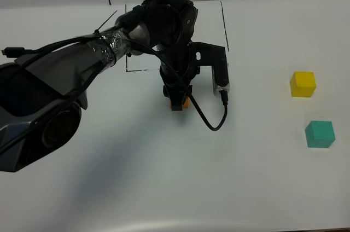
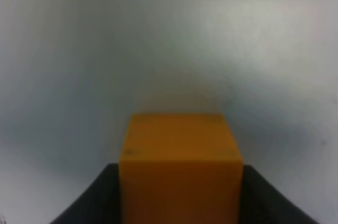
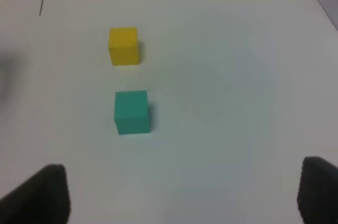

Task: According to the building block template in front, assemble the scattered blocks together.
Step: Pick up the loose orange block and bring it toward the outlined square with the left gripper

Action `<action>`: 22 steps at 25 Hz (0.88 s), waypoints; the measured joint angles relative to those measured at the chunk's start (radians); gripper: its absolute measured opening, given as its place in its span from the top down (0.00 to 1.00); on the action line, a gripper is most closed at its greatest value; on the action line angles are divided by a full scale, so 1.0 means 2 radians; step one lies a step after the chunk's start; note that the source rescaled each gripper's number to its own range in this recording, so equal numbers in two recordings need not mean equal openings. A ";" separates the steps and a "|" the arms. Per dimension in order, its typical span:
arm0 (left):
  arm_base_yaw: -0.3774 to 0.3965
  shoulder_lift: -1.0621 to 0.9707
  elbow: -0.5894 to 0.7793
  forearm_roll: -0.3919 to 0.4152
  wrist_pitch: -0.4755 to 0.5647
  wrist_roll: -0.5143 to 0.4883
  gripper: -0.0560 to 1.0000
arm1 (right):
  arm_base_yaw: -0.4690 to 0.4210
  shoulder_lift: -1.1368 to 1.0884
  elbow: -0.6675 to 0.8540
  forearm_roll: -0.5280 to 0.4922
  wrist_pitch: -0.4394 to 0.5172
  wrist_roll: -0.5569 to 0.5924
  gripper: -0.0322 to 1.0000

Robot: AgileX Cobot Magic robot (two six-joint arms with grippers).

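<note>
The left arm [image 1: 82, 62] lies across the left half of the tabletop [image 1: 164, 188] and reaches to its middle. There the left gripper [image 1: 176, 103], clamped on the orange cube [image 2: 179, 166], blocks the centre along with a looping cable [image 1: 210, 122]. Near the right edge stand the yellow cube [image 1: 302, 83] and the teal cube [image 1: 319, 134], with a gap between them. The tabletop is bare from the centre to those two cubes and along the near edge. The right gripper [image 3: 179, 195], jaws spread wide, has a free path to the teal cube.
</note>
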 joint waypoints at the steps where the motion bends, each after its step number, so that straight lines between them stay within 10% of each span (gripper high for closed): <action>1: 0.000 0.001 0.000 0.000 -0.001 0.000 0.95 | 0.000 0.000 0.000 0.000 0.000 0.000 0.24; 14: 0.000 0.001 0.000 -0.001 -0.002 0.001 0.92 | 0.000 0.000 0.000 0.000 0.000 0.000 0.24; 22: 0.000 -0.014 -0.021 -0.016 0.032 -0.011 0.21 | 0.000 0.000 0.000 0.000 0.000 0.000 0.24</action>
